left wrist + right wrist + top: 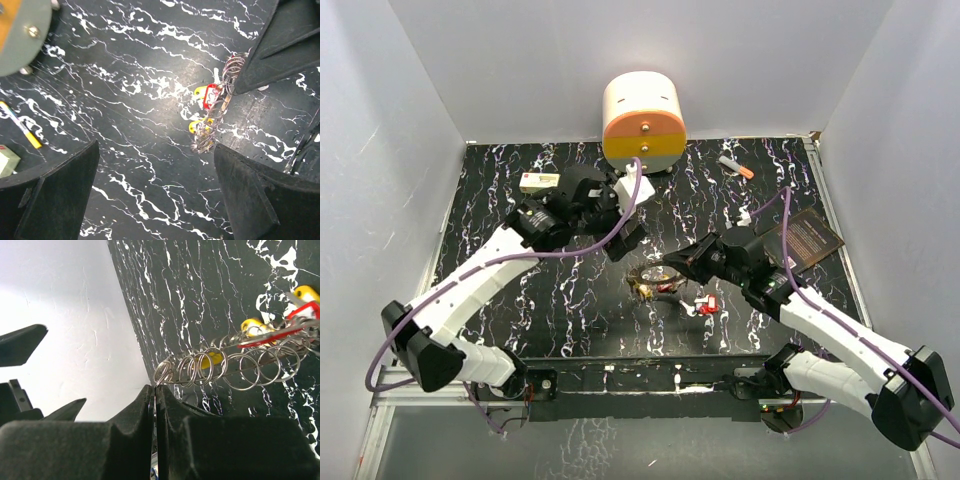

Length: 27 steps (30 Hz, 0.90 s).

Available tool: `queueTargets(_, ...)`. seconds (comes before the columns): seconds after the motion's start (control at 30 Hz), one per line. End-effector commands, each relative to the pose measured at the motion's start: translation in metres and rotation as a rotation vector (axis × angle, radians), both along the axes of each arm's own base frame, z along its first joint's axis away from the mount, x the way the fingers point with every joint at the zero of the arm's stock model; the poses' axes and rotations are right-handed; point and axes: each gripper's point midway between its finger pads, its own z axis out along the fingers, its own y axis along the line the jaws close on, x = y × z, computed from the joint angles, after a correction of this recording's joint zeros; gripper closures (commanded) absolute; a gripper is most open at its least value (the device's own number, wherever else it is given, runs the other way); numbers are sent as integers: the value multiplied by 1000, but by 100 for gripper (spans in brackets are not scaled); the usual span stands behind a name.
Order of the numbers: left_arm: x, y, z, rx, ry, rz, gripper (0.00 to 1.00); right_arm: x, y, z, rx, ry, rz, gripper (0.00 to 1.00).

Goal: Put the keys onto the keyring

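Observation:
My right gripper (156,388) is shut on the rim of the keyring (260,359), a flat metal ring seen edge-on and threaded with several small wire loops. Yellow keys (252,326) and a red key (300,315) hang on it. From above, the keyring (655,281) sits mid-table at the right gripper (672,268). A loose red key (705,305) lies just right of it. My left gripper (623,237) hovers up and to the left, open and holding nothing. Its view shows the keyring (221,100) ahead to the right, beyond the left gripper (155,200).
A cream and orange round container (642,120) stands at the back centre. An orange-tipped marker (738,167) lies back right. A dark card (810,238) lies at the right. A small white box (540,181) sits back left. White walls enclose the black marbled table (570,300).

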Motion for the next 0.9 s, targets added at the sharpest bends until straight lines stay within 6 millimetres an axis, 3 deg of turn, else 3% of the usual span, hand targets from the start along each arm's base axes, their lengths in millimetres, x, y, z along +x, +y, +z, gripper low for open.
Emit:
queueTargets(0.0, -7, 8, 56, -70, -150, -44, 5, 13, 10, 65, 103, -126, -11, 92)
queueTargets(0.1, -14, 6, 57, -56, -116, -86, 6, 15, 14, 80, 128, -129, -18, 92)
queueTargets(0.23, -13, 2, 42, 25, 10, -85, 10, 26, 15, 111, 169, -159, -56, 92)
queueTargets(0.4, -13, -10, 62, -34, 15, -101, 13, 38, 18, 136, 150, -175, -84, 92)
queueTargets(0.5, -23, -13, 69, -73, 49, -119, 20, 44, 15, 133, 123, -171, -111, 92)
queueTargets(0.6, -42, -14, 61, -92, 114, -171, 28, 45, 18, 133, 139, -178, -105, 92)
queueTargets(0.87, -58, -13, 79, -179, 84, -205, 29, 50, 20, 136, 116, -196, -101, 92)
